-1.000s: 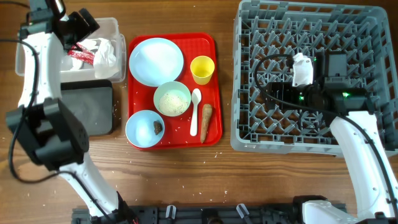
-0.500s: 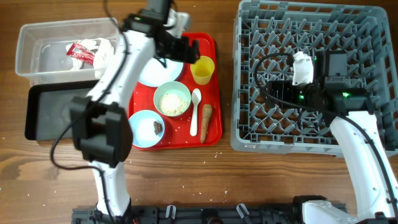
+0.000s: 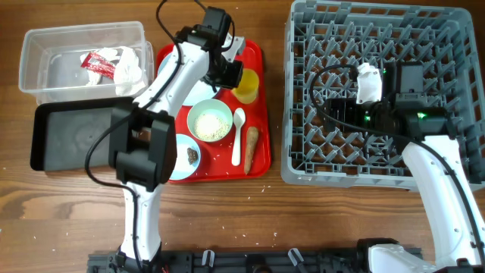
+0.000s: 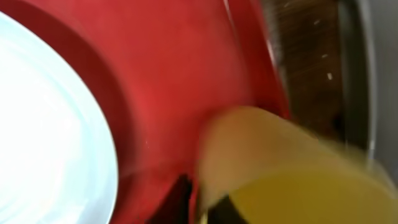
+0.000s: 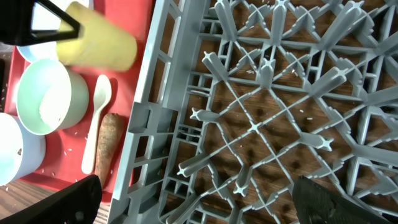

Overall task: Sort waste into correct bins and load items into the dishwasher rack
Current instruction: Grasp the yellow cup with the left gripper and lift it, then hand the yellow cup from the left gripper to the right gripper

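My left gripper [image 3: 233,77] is shut on the rim of the small yellow cup [image 3: 247,85] at the back right of the red tray; the cup [image 5: 99,42] leans over in the right wrist view. The left wrist view is blurred, with the cup [image 4: 292,168] beside the pale blue plate [image 4: 50,124]. On the tray lie a green bowl [image 3: 210,121] of rice, a blue bowl [image 3: 182,161] with a dark lump [image 3: 192,155], a white spoon [image 3: 238,135] and a brown root [image 3: 251,148]. My right gripper [image 5: 202,202] hangs open over the grey dishwasher rack [image 3: 379,30].
The clear tub [image 3: 45,45] at the back left holds a red sauce packet [image 3: 97,64] and a white tissue [image 3: 129,64]. A black tray [image 3: 76,136] sits in front of it. The red tray [image 3: 258,163] lies between the bins and the rack. Rice grains dot the table.
My left arm swung from the clear tub across to the red tray, and its gripper went from open to shut on the yellow cup. The right arm stayed still.
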Robot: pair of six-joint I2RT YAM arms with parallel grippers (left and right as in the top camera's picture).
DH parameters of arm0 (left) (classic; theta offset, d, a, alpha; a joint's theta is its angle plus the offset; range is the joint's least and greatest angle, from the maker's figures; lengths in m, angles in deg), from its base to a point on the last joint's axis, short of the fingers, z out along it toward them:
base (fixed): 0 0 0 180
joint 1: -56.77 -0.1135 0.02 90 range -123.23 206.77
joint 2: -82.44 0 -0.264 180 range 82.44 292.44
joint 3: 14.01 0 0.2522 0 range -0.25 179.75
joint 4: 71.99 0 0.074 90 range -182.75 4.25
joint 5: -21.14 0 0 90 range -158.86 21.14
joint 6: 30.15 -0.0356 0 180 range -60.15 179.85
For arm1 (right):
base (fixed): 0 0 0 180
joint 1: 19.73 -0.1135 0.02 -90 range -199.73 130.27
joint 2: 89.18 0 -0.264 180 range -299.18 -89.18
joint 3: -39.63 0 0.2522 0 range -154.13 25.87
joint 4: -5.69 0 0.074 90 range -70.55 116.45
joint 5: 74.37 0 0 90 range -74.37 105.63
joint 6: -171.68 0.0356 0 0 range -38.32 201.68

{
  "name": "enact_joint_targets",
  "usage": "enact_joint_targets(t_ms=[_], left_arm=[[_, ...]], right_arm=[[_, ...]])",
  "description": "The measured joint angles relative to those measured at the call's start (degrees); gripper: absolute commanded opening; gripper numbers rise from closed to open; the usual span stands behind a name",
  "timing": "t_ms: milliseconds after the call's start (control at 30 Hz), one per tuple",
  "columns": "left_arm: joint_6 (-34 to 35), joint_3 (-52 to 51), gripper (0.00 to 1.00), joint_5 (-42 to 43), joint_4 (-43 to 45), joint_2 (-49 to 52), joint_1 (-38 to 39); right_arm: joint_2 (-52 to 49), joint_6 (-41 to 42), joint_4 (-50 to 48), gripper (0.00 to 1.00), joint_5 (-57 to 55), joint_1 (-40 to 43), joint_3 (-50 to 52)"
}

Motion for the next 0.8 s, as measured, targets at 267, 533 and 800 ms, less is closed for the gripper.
enact_joint_targets(t_ms=[267, 533, 800], left_arm=[[4.0, 0.1, 0.04, 5.1, -2.4, 0.2, -1.4], [3.6, 1.2, 0.04, 48.9, -8.5, -7.1, -15.7], [3.2, 1.5, 0.04, 70.3, -13.3, -7.4, -17.3]], right_arm=[[0.0, 3.6, -5.6, 1.0, 5.6, 0.0, 0.0], [-1.1, 6.0, -24.3, 1.0, 29.4, 0.0, 0.0], [-6.8, 8.2, -48.5, 1.0, 47.9, -1.0, 0.1]])
